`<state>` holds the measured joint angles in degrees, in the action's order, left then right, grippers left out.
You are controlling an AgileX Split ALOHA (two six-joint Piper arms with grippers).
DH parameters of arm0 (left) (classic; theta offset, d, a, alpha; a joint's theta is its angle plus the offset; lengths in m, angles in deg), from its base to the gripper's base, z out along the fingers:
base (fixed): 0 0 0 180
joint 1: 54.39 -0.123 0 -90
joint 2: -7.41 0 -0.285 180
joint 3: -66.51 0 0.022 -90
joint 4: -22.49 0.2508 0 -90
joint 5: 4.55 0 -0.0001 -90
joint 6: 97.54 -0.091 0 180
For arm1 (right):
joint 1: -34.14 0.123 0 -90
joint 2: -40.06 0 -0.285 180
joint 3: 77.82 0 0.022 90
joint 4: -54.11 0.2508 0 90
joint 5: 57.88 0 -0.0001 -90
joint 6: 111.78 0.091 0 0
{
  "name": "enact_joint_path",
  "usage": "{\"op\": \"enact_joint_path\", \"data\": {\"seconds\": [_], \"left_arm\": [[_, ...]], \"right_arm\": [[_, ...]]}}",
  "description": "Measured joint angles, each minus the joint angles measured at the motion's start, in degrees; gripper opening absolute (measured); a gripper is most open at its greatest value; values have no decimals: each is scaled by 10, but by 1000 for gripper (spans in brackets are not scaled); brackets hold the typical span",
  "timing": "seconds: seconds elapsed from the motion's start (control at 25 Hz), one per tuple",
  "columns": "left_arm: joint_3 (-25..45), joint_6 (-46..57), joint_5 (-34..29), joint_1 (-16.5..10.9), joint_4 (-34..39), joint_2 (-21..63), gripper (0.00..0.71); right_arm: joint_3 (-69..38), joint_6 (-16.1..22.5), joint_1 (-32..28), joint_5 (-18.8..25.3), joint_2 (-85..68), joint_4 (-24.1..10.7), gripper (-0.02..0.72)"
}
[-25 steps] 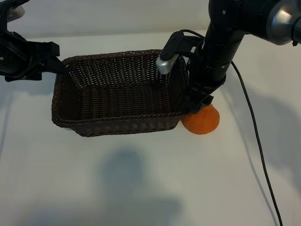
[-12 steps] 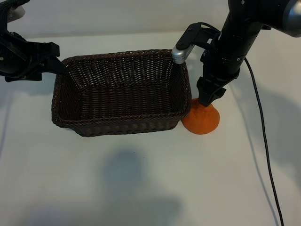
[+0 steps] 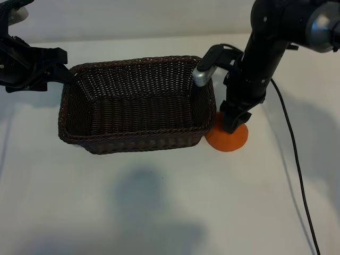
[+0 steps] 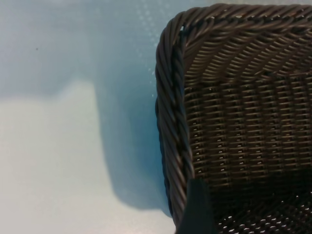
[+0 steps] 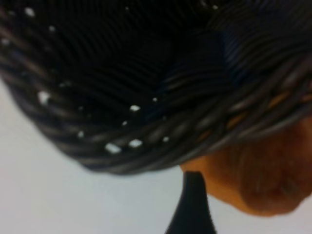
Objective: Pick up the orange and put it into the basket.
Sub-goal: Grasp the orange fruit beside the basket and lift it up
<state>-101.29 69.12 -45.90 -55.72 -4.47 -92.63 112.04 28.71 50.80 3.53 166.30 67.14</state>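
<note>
One orange cone-like object (image 3: 227, 139) (matte surface) beside woven wicker basket (image 3: 133, 139)

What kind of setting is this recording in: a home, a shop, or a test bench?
Most likely a lab test bench: a bare white table, two robot arms facing over it, a loose cable, and only the basket and the orange object as props.

right arm (image 3: 255, 69): black tubular links, silver-grey joint cap
wrist camera (image 3: 202, 76): silver-grey pod on black bracket
cable (image 3: 295, 159): thin, black
left arm (image 3: 26, 64): black, angular
</note>
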Motion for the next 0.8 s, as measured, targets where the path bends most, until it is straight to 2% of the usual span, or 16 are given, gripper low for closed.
{"op": "enact_joint_path", "data": {"seconds": [0.32, 0.44, 0.56, 0.68, 0.76, 0.8], "left_arm": [[0, -9, 0, 0, 0, 0, 592], [0, -10, 0, 0, 0, 0, 592], [0, -10, 0, 0, 0, 0, 592], [0, -11, 0, 0, 0, 0, 592], [0, -11, 0, 0, 0, 0, 592], [0, -11, 0, 0, 0, 0, 592]], "right_arm": [[-53, -3, 0, -88, 1, 2, 551], [-59, 0, 0, -103, 1, 2, 510], [-59, 5, 0, -105, 1, 3, 386], [-59, 7, 0, -105, 1, 3, 164], [-59, 7, 0, -102, 1, 3, 92], [-59, 8, 0, -100, 1, 2, 91]]}}
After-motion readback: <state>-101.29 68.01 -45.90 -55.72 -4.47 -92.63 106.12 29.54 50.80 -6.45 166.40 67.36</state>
